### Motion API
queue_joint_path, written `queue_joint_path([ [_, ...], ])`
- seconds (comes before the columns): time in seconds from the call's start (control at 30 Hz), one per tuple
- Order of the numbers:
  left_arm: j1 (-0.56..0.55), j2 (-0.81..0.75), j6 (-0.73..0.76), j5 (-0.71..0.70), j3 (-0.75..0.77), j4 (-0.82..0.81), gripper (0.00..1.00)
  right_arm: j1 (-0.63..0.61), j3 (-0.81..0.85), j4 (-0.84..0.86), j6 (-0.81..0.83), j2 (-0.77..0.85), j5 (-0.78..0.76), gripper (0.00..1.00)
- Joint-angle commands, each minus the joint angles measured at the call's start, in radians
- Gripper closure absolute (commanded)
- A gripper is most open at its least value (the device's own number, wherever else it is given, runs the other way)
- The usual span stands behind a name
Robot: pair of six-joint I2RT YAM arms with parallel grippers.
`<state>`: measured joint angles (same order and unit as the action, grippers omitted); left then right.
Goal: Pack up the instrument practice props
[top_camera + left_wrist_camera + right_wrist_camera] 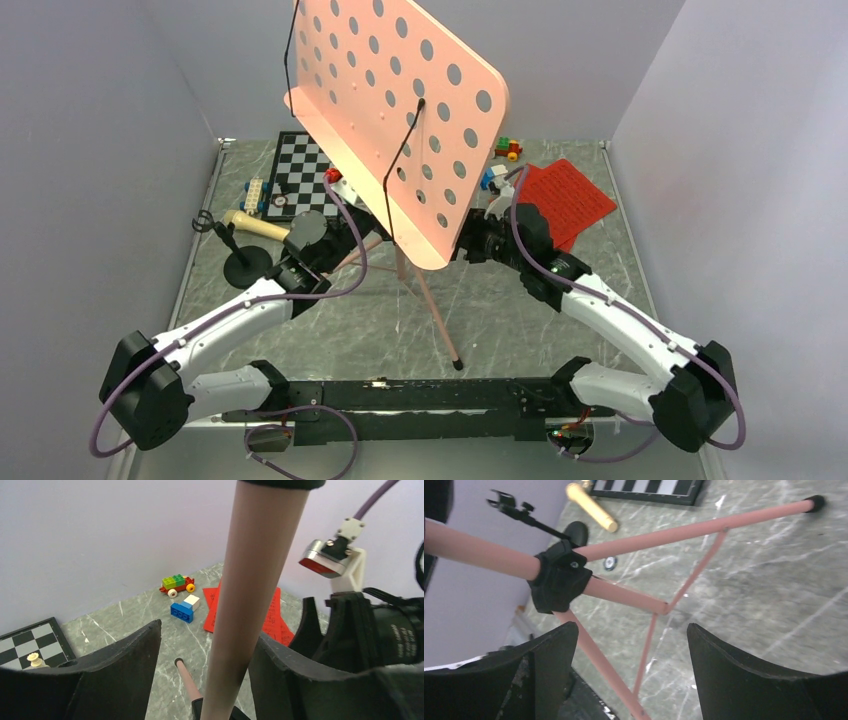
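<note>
At table centre: the pink perforated music stand (400,110) stands on its tripod legs, with both grippers set slack at its pole.

Observe the left gripper (207,635): its fingers are spread on either side of the pink pole (250,580) and are not clamped; a gap shows between one finger and the pole. Observe the right gripper (631,626): its fingers are spread wide and grasp nothing; the black tripod hub (559,575) and the legs lie beyond them. Locate the cream microphone (255,225) lying flat at the left of the table, just beside its black round-base stand (245,268) and not in the stand's clip. Locate the red sheet-music pages (565,200) flat at the far right, near the toy bricks (508,148). The chessboard (300,175) lies behind the stand, at far left.
</note>
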<state>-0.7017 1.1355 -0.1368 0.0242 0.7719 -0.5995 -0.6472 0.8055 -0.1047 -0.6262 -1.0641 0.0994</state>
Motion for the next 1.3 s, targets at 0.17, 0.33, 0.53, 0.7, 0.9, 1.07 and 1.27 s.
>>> queue_joint_path([
  [0.17, 0.003, -0.095, -0.062, -0.021, 0.042, -0.135, 0.32, 0.142, 0.055, 0.302, -0.254, -0.136, 0.431, 0.19],
  [0.33, 0.002, -0.078, -0.055, -0.02, 0.093, -0.146, 0.31, 0.154, 0.082, 0.317, -0.32, -0.197, 0.465, 0.2],
  [0.53, -0.002, -0.052, -0.058, -0.02, 0.092, -0.174, 0.37, 0.163, 0.1, 0.375, -0.402, -0.27, 0.51, 0.27],
  [0.7, -0.001, -0.064, -0.063, -0.02, 0.042, -0.187, 0.47, 0.161, 0.128, 0.351, -0.392, -0.306, 0.526, 0.37],
  [0.9, -0.001, -0.086, -0.073, -0.021, -0.024, -0.205, 0.57, 0.155, 0.131, 0.404, -0.43, -0.348, 0.573, 0.46],
  [1.07, -0.002, -0.106, -0.086, -0.048, -0.08, -0.221, 0.62, 0.139, 0.162, 0.426, -0.445, -0.396, 0.612, 0.51],
  [1.27, -0.002, -0.123, -0.094, -0.065, -0.124, -0.227, 0.64, 0.11, 0.187, 0.408, -0.421, -0.419, 0.614, 0.62],
])
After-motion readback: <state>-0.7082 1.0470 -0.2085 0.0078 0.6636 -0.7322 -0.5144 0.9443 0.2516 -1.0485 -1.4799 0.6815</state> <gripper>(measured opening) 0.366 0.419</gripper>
